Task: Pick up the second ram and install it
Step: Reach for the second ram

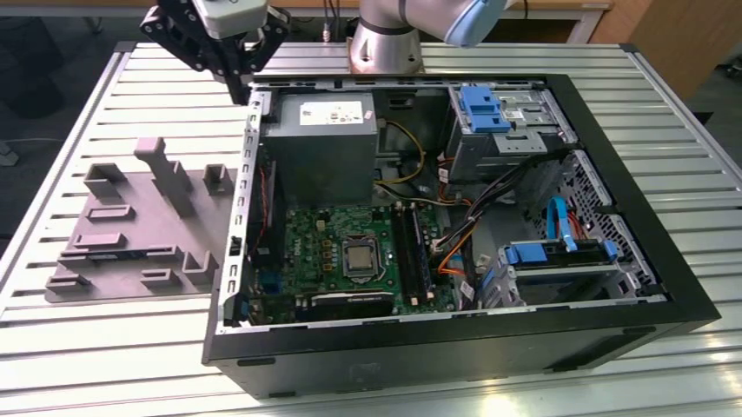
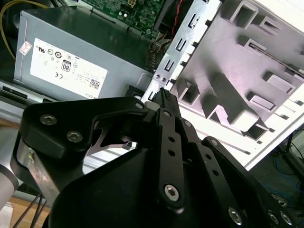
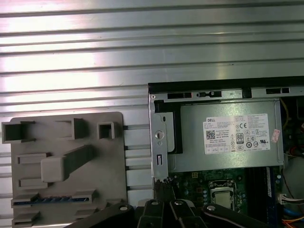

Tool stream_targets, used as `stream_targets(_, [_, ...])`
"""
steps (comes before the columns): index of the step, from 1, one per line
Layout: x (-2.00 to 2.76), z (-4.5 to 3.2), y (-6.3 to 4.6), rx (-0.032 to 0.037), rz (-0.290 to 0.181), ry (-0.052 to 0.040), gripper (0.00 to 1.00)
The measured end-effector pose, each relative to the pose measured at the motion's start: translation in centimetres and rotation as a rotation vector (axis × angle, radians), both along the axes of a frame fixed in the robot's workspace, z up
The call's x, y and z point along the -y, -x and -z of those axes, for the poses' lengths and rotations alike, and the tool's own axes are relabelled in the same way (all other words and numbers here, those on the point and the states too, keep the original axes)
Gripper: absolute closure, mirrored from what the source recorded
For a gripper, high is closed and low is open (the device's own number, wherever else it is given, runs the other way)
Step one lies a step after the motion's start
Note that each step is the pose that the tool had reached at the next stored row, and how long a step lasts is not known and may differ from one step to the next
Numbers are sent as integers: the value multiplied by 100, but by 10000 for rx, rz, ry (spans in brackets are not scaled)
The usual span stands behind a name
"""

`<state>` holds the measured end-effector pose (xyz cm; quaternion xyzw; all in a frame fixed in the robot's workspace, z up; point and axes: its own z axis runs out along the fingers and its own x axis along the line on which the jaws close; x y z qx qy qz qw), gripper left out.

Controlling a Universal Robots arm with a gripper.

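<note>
Second ram (image 3: 52, 199), long narrow dark blue-green circuit-board stick: stands on its long edge in a slot of the grey ridged plastic fixture plate (image 1: 139, 234), on the slatted metal bench (image 1: 69, 113) beside the open black computer case (image 1: 464, 339). Black tool (image 1: 240, 91): fingers together, gripping nothing, hovers at the case corner near the grey metal power supply box (image 1: 319, 148), well apart from the stick.
</note>
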<state>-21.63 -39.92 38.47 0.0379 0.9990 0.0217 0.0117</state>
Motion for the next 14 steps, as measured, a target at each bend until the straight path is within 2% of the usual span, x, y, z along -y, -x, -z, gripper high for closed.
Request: stream_targets(14, [0,4,49,-3,0,0,89])
